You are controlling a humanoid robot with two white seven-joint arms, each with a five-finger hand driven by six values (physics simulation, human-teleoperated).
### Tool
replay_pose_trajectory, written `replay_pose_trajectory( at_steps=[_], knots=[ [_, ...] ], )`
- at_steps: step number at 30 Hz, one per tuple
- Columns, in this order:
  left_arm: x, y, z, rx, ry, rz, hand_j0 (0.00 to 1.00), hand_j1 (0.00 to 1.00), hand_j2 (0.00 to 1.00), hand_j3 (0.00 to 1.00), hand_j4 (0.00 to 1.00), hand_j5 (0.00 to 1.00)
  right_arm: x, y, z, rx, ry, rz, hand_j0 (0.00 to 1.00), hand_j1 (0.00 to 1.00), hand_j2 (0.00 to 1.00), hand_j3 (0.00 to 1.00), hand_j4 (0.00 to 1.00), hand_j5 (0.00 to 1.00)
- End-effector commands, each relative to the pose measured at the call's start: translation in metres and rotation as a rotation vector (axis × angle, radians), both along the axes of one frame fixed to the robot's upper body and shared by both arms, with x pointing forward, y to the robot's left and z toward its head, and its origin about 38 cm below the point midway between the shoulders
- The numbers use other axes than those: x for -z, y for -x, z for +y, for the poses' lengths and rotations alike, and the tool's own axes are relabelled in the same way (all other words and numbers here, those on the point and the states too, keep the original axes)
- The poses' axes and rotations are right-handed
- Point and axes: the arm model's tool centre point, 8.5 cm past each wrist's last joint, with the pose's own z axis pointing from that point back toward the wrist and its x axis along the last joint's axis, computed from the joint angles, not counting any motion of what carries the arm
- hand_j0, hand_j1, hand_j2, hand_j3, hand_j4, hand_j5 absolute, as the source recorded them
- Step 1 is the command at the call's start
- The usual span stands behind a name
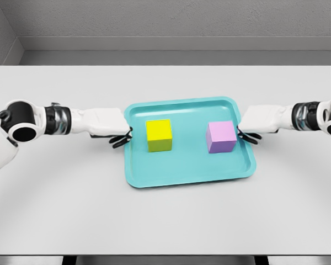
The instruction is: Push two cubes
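I see two cubes, one yellow cube (159,134) and one purple cube (220,137), in one teal tray (188,173) on my grey tabletop (60,199), grey walls behind. My left robot hand (120,138) and right robot hand (248,134) touch the tray's edges; I cannot tell their grip.

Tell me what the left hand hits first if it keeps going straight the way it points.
The left hand points right; it likely meets the teal tray rim first, then the yellow cube.

The left arm (22,124) runs off the picture's left edge, and the right arm (320,116) is cut at the right edge. The dark fingers of the left hand (107,127) and the right hand (259,122) bunch against the tray (190,176) rim, too small to tell whether they grip it or only touch.
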Motion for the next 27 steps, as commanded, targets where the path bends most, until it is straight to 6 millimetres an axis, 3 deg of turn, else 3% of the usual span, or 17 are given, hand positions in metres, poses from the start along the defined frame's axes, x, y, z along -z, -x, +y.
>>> replay_pose_trajectory(
  at_steps=[1, 10, 18, 20, 27],
  knots=[
    [0.002, 0.0, 0.0, 0.001, -0.012, -0.001, 0.0, 0.0, 0.0, 0.0, 0.0, 0.0, 0.003, 0.0, 0.007, -0.011, -0.007, 0.006, 0.03, 0.03, 0.03, 0.03, 0.03, 0.03],
    [0.015, -0.004, -0.013, 0.005, -0.033, 0.002, 0.0, 0.0, 0.0, 0.0, 0.0, 0.0, 0.0, -0.002, 0.023, -0.046, -0.014, 0.001, 0.04, 0.04, 0.04, 0.04, 0.04, 0.04],
    [0.011, -0.01, -0.02, 0.006, -0.024, -0.005, 0.0, 0.0, 0.0, 0.0, 0.0, 0.0, 0.004, -0.001, 0.038, -0.074, -0.028, 0.008, 0.05, 0.05, 0.05, 0.05, 0.05, 0.05],
    [0.013, -0.01, -0.034, 0.028, -0.036, -0.026, 0.0, 0.0, 0.0, 0.0, 0.0, 0.0, 0.003, -0.002, 0.042, -0.083, -0.027, 0.006, 0.05, 0.05, 0.05, 0.05, 0.05, 0.05],
    [0.011, -0.013, -0.037, 0.029, -0.038, -0.035, 0.0, 0.0, 0.0, 0.0, 0.0, 0.0, 0.003, -0.003, 0.052, -0.102, -0.034, 0.004, 0.05, 0.05, 0.05, 0.05, 0.05, 0.05]
  ],
)
